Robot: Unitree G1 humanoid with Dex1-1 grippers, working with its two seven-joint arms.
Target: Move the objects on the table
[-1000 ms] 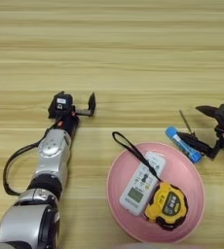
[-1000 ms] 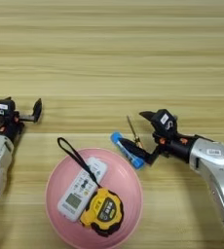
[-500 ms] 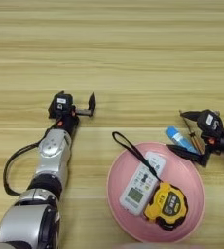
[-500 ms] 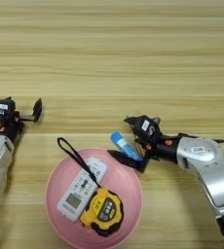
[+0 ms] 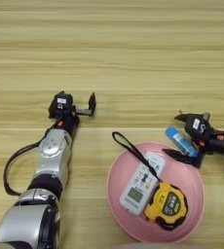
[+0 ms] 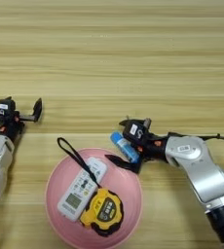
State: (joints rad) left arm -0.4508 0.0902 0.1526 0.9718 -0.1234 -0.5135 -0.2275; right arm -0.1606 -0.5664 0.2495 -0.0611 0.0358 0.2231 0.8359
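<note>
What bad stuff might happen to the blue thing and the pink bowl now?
The right gripper has its fingers around the blue tube, which lies right at the rim of the pink bowl. If the grip is shallow, the tube might slip and roll across the table. The lower finger reaches over the rim, so it may nudge the bowl and shake the remote and tape measure.

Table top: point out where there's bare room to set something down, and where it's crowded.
The table is bare across its far half, beyond both grippers, and between the left gripper and right gripper. It's crowded near the front: the pink bowl holds the remote and tape measure, with a blue tube at its rim.
</note>
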